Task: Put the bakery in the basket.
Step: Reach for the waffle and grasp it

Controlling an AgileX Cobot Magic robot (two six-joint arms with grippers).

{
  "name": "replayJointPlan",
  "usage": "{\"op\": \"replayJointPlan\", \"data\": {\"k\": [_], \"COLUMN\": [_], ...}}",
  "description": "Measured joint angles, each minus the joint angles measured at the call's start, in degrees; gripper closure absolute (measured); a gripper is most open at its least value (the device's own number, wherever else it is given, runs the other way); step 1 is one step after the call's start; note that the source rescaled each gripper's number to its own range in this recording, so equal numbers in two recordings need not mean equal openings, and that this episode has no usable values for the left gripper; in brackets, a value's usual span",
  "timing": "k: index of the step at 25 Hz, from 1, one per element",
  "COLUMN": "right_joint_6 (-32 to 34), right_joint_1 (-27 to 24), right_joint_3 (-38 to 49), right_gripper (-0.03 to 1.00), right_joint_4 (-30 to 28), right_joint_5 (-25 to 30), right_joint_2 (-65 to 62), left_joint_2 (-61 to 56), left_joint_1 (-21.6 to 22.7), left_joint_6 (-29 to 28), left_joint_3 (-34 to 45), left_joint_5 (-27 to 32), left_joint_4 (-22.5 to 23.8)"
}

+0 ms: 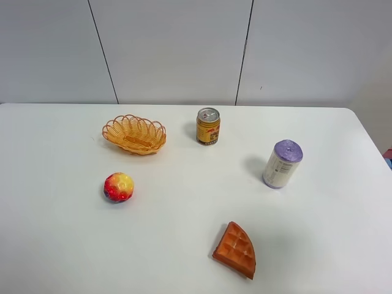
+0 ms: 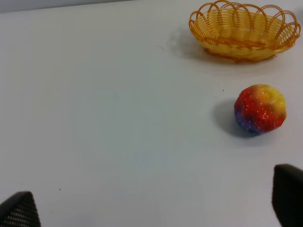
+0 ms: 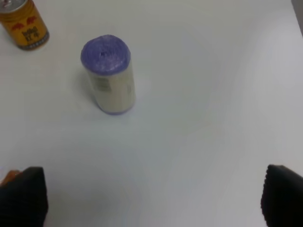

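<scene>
A: Where was the waffle wedge (image 1: 234,250)?
B: Flat on the white table (image 1: 184,208), on the near side, well apart from the wicker basket (image 1: 134,134) at the far left. A red-yellow ball (image 1: 119,187) sat near the basket.
A: And the left gripper (image 2: 154,203) and the right gripper (image 3: 151,196)?
B: Both had their jaws wide apart and held nothing.

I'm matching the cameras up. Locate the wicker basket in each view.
Exterior high: basket toward the back, left of the can.
Left wrist: basket in view, beyond the red-yellow ball.
Right wrist: not in view.
Shared landmark: the red-yellow ball, near the basket in both views showing it.
</scene>
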Motion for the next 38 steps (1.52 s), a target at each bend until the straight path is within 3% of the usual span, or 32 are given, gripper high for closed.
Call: {"op": "replayJointPlan", "data": {"k": [3, 8, 15, 29, 31, 34, 38], "right_joint_6": [-0.73, -1.39, -7.14, -14.14, -12.32, -5.39, 9.47], "right_joint_1": [0.00, 0.00, 0.00, 0.64, 3.50, 11.68, 24.12], "right_joint_3": [-6.45, -14.16, -16.33, -16.33, -16.33, -16.33, -16.33], "right_gripper": [-0.03, -0.03, -0.03, -0.03, -0.03, -0.03, -0.03], "right_joint_4": [0.40, 0.83, 3.86, 10.45, 9.93, 7.10, 1.29], "right_joint_5": [3.23, 3.47, 3.41, 3.36, 3.29, 3.29, 3.29], "right_joint_2": [9.02, 22.43, 36.04, 41.04, 41.04, 41.04, 41.04], "left_joint_2": [0.00, 0.00, 0.00, 0.00, 0.00, 0.00, 0.00], "left_joint_1": [0.00, 0.00, 0.00, 0.00, 0.00, 0.00, 0.00], "left_joint_6": [0.00, 0.00, 0.00, 0.00, 0.00, 0.00, 0.00], "left_joint_3": [0.00, 0.00, 0.00, 0.00, 0.00, 0.00, 0.00], "left_joint_5": [0.00, 0.00, 0.00, 0.00, 0.00, 0.00, 0.00], "left_joint_4": [0.00, 0.00, 0.00, 0.00, 0.00, 0.00, 0.00]}}
